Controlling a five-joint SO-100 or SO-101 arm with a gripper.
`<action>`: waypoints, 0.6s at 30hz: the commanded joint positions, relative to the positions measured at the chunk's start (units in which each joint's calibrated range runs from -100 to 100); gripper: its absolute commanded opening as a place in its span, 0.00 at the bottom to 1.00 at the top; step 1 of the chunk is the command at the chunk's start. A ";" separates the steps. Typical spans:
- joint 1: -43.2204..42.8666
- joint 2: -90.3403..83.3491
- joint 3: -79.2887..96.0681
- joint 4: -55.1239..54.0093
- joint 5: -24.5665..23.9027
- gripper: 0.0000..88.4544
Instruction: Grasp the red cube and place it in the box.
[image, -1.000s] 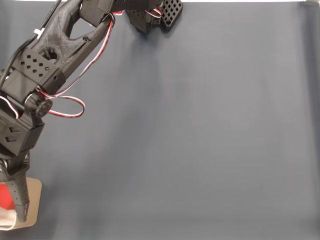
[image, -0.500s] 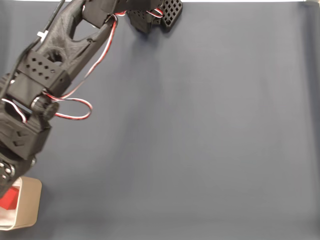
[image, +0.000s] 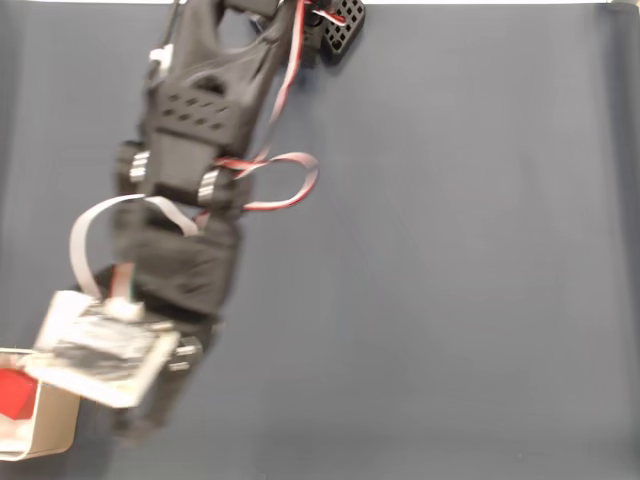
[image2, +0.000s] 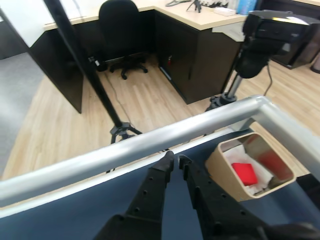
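Wrist view shows the small bright-red cube (image2: 245, 173) lying inside the beige open-topped box with the white interior (image2: 220, 170), so I judge the placing done. Half a second ago I stood over that box; now my arm has swung away across the dark blue table cover (image: 450, 280). My black two-finger gripper (image2: 176, 160) is nearly closed, empty, touching nothing.
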 joint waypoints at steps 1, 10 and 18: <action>-4.80 -11.17 5.82 0.18 -0.10 0.00; -14.68 -26.68 24.70 -0.89 -1.12 0.00; -17.30 -41.42 43.96 -3.35 -1.12 0.00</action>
